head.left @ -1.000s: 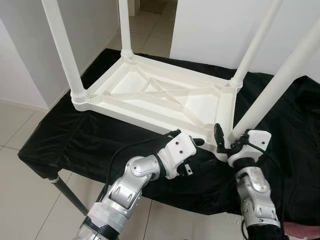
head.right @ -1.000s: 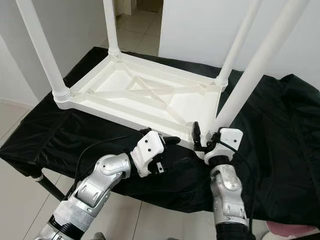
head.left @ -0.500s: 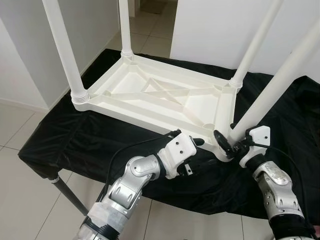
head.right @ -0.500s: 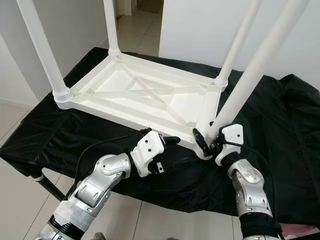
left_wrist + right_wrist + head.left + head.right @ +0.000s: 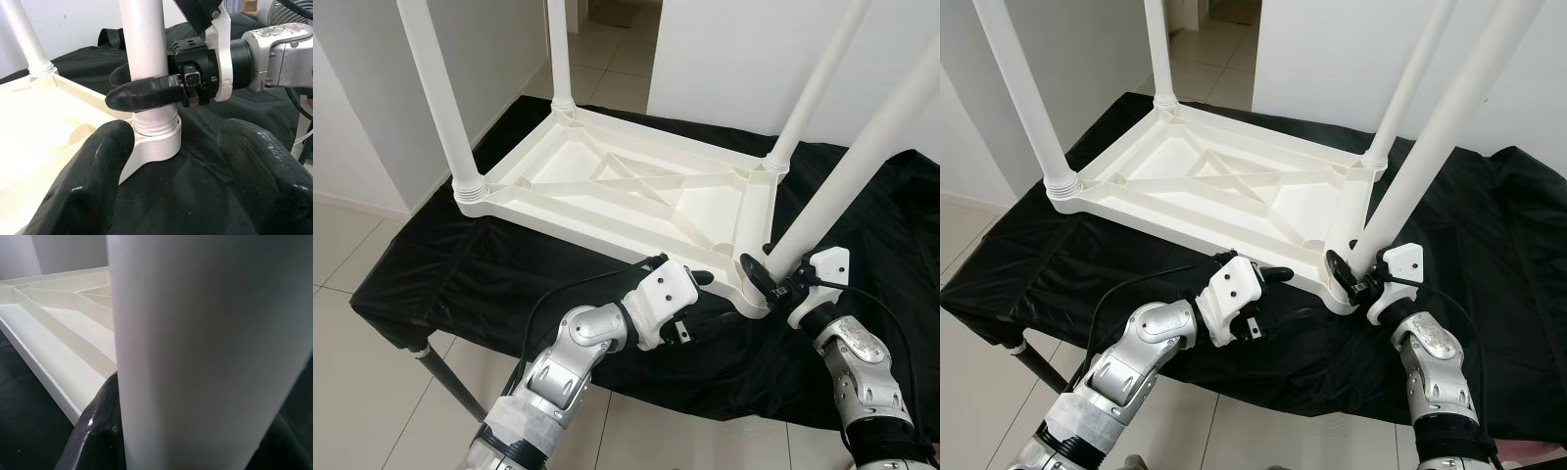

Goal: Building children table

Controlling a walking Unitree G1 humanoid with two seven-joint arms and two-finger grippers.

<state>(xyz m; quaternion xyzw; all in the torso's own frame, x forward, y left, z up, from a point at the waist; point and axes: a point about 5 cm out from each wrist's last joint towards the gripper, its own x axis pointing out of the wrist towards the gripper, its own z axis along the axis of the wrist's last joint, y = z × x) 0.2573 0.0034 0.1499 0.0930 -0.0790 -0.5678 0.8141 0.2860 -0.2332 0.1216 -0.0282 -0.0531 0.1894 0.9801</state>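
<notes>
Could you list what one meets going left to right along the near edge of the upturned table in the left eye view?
Near-left leg → left pincer → right pincer, closed around the near-right leg.

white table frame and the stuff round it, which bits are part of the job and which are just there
Part of the job:
- upturned table frame
- near right leg, clasped at its base by the right pincer
- left pincer, open beside that corner
- three other legs

Just there:
- black cloth
- tiled floor
</notes>
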